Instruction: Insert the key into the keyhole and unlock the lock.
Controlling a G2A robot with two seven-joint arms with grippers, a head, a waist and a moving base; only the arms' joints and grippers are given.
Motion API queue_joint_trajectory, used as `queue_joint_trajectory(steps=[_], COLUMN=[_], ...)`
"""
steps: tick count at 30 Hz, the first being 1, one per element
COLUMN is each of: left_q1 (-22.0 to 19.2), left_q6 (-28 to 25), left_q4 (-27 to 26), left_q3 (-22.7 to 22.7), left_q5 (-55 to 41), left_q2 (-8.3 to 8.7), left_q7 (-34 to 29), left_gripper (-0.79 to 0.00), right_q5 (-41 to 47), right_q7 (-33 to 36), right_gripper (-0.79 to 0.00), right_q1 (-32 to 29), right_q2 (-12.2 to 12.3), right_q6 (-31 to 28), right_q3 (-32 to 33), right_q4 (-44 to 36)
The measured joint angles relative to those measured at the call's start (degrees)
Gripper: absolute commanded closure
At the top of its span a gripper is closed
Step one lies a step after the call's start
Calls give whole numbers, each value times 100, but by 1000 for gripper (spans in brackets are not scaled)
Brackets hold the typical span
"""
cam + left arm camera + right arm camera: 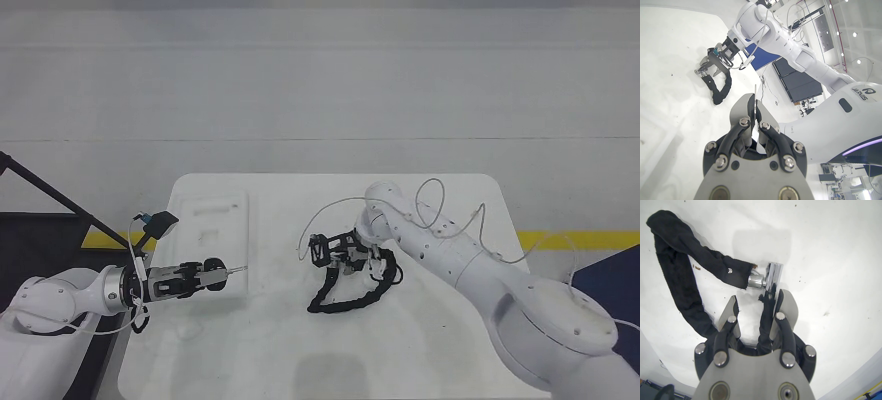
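A chain lock in a black cloth sleeve (350, 295) lies looped in the middle of the white table (450, 340). Its chrome lock head (773, 275) rests on the table just past my right gripper's tips. My right gripper (757, 296) is open low over the table, and one sleeved end of the chain (766, 317) runs between its fingers, against one finger (785, 306). My left gripper (754, 102) is shut on a thin metal key (755, 94), whose blade sticks out toward the lock. In the top view the key (236, 270) is well left of the lock head (312, 250).
A white flat tray (215, 225) lies at the table's far left, just behind my left gripper (212, 274). A black pole (60, 200) slants past the table's left edge. Bare table lies between the key and the lock.
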Motion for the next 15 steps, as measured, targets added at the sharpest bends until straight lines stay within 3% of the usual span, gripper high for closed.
queue_joint_trajectory(steps=[6,12,15], left_q1=[0,0,0], left_q6=[0,0,0], left_q4=[0,0,0], left_q3=[0,0,0], left_q5=[0,0,0], left_q2=[0,0,0], left_q7=[0,0,0], left_gripper=[0,0,0], right_q5=[-53,-53,-65], right_q7=[-1,-1,-1], right_gripper=[-296,-12,0], right_q1=[22,34,34], right_q2=[-163,-264,-301], right_q6=[0,0,0], right_q3=[0,0,0], right_q4=[313,522,584])
